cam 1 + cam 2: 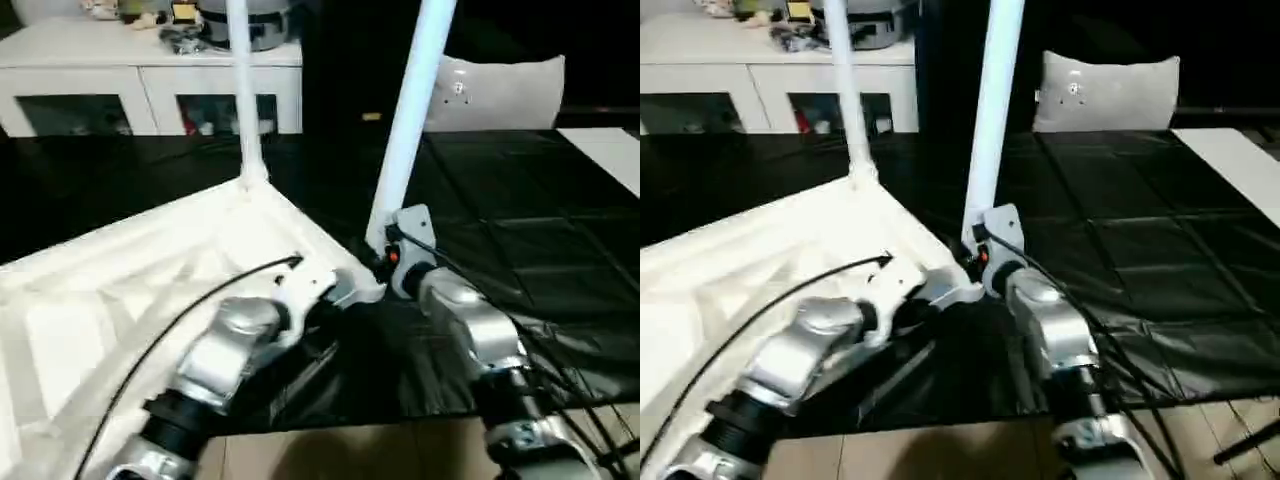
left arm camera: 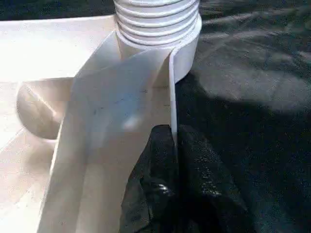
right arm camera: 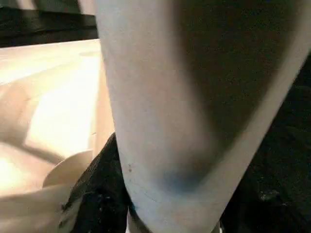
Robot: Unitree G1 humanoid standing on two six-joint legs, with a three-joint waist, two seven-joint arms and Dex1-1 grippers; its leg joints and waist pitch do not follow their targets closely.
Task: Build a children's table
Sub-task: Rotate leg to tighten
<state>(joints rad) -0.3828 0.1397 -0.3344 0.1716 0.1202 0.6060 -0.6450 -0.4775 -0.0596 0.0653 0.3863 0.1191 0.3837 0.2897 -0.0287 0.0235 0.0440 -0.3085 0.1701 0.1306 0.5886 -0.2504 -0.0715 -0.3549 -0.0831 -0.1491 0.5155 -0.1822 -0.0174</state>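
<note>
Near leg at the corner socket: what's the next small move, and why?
Probably keep screwing the near leg down into its corner socket. The right claw grips it low, and it leans while the far leg stands straight. Left wrist view shows thread ridges exposed above the socket, so it isn't seated. The left claw pinches the tabletop rim, steadying it.

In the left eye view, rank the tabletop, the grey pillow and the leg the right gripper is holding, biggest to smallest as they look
1. Tabletop, the largest.
2. Leg held by the right gripper.
3. Grey pillow; it sits farther back, so the order of 2 and 3 is unsure.
</note>
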